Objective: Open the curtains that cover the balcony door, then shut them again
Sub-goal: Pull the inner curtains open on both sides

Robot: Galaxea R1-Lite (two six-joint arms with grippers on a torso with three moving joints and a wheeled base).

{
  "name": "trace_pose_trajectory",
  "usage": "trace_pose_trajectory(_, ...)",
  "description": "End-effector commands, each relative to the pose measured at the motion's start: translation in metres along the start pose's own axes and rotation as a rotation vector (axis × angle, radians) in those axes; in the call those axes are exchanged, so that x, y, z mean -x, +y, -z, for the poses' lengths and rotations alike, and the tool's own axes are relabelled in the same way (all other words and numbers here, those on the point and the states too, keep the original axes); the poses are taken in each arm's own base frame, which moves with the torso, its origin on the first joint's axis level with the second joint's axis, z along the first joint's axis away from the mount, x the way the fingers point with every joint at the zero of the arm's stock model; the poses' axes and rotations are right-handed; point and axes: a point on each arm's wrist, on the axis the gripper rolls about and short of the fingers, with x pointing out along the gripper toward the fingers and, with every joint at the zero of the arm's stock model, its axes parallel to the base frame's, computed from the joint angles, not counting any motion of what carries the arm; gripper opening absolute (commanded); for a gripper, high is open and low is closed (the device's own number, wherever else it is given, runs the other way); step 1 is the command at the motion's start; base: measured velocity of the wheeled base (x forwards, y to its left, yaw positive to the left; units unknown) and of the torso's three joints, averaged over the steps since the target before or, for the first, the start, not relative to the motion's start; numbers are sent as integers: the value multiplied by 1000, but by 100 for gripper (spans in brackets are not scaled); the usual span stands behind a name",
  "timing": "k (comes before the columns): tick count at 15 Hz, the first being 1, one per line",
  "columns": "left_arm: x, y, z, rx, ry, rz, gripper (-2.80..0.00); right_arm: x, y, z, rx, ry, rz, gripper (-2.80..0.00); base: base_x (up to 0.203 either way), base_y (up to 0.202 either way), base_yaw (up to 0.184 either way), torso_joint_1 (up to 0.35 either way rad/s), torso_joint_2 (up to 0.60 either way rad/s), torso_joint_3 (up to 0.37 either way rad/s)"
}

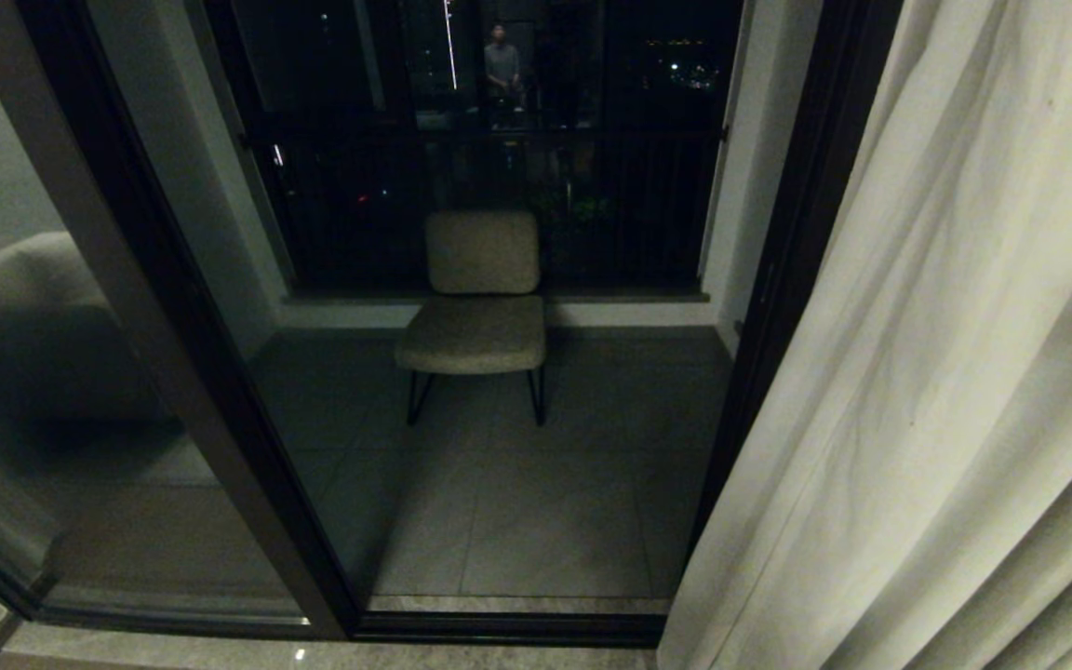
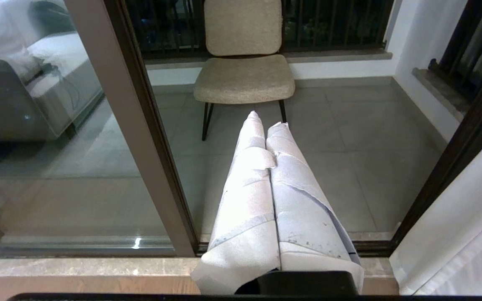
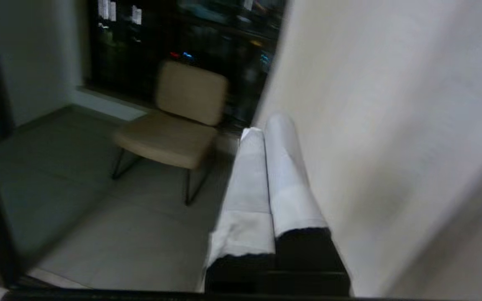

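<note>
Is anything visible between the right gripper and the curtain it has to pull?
Nothing visible. The right gripper, fingers together, sits right beside the curtain with no object between them; actual contact can't be confirmed.

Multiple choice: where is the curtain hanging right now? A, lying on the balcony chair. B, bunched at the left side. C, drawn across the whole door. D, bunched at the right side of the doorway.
D: the curtain hangs gathered on the right, leaving the chair in plain sight.

left hand [image 2: 266,119] closed, right hand [image 3: 268,123] closed, fingers together
</note>
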Motion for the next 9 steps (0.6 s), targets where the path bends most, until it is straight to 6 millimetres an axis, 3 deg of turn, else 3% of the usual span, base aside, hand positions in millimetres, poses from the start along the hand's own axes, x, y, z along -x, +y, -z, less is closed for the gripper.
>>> trace_pose_trajectory(1,0,0,0,-1,-1,0,-280,-21,-2,-3,-5,3,-74,-280,0,0,0,0,0,0)
trace_pose_trajectory(9,0,0,0,-1,-1,0,-280,-139,-17,-18,-5,-65,-213,-280,0,0,0,0,0,0)
